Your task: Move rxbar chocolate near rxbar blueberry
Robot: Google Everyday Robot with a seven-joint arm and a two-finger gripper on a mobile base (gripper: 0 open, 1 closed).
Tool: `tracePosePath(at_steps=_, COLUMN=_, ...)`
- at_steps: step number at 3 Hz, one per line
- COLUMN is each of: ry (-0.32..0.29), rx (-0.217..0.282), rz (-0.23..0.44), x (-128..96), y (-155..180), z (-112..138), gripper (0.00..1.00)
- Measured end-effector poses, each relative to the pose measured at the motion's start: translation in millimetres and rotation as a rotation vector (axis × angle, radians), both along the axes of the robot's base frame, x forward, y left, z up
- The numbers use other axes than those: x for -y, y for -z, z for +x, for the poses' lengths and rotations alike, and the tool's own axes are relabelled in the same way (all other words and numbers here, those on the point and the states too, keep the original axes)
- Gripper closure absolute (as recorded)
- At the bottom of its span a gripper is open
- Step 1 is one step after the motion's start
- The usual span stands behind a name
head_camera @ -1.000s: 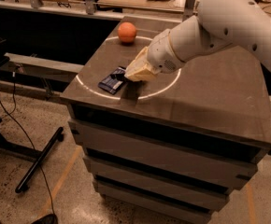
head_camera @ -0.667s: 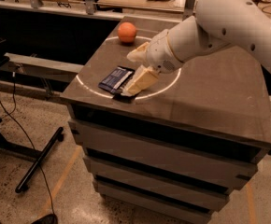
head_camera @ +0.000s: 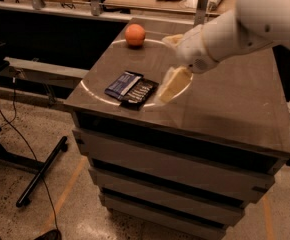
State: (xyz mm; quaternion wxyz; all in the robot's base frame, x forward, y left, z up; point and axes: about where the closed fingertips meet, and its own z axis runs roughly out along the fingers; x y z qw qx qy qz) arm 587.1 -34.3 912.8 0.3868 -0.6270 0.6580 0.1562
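Note:
The rxbar chocolate point(head_camera: 140, 93), a black wrapper with white lettering, lies flat near the front left of the dark cabinet top point(head_camera: 225, 99). The rxbar blueberry point(head_camera: 123, 84), a dark blue wrapper, lies right beside it on its left, edges touching. My gripper point(head_camera: 165, 70) hangs just right of the black bar, raised off the surface. Its cream fingers point(head_camera: 174, 84) stand apart and hold nothing.
An orange ball point(head_camera: 135, 34) sits at the back left of the cabinet top. A pale circle is marked on the surface around the bars. A black stand leg point(head_camera: 40, 171) and a cable lie on the floor to the left. Wooden tables stand behind.
The gripper set the black bar down next to the blue bar, let go of it, and drew back up and to the right. The blue bar stayed put.

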Motion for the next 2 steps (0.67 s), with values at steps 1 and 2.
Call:
tracePosePath(at_steps=1, ry=0.224, rx=0.015, rz=0.003, x=105.2, y=-19.0, z=2.5, gripper=0.0)
tracePosePath(at_steps=2, ry=0.224, rx=0.015, rz=0.003, x=105.1, y=-18.9, z=2.5, gripper=0.0)
